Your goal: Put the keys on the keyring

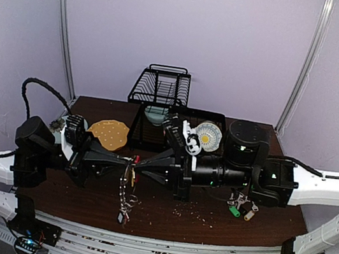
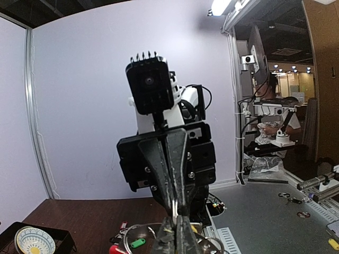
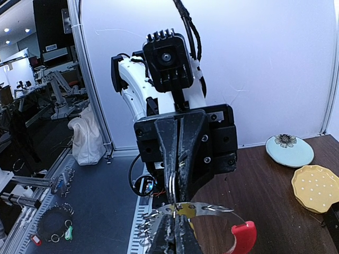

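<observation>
Keyring, large metal ring with one arc sleeved in red (image 3: pixel 243 236), held above dark brown wooden table (image 1: pixel 206 220), midway between both arms; small silver keys (image 1: pixel 124 194) dangling below it. Left gripper (image 1: pixel 127 165) and right gripper (image 1: pixel 143 165) tip to tip, each pinched tight on the ring. Bunch of green and yellow tags (image 1: pixel 240 209) on table beneath right arm. Yellow round dotted plate (image 1: pixel 109 133) behind left gripper; black wire rack (image 1: pixel 161 87) at far edge.

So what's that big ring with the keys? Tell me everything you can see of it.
The keyring is a large thin metal ring, one arc sleeved in red plastic, fringed with small silver keys that dangle. It hangs above the dark table, pinched between the shut left gripper and right gripper, which meet tip to tip.
</observation>
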You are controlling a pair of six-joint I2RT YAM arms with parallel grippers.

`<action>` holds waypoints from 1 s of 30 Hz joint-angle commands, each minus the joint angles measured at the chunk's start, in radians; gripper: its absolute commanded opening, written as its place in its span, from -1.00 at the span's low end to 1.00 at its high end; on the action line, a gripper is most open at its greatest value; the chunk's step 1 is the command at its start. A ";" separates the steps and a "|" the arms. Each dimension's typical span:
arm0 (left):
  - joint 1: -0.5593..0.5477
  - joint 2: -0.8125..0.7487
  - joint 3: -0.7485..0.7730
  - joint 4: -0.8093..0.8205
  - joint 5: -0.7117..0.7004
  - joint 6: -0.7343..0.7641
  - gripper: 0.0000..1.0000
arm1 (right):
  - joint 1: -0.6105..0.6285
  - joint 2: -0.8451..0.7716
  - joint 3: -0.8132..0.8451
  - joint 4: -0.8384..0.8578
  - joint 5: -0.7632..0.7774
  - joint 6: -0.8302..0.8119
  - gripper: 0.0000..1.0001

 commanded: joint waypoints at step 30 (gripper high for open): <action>-0.004 -0.011 0.017 -0.023 0.020 0.060 -1.00 | -0.023 -0.032 0.031 -0.002 0.149 0.014 -1.00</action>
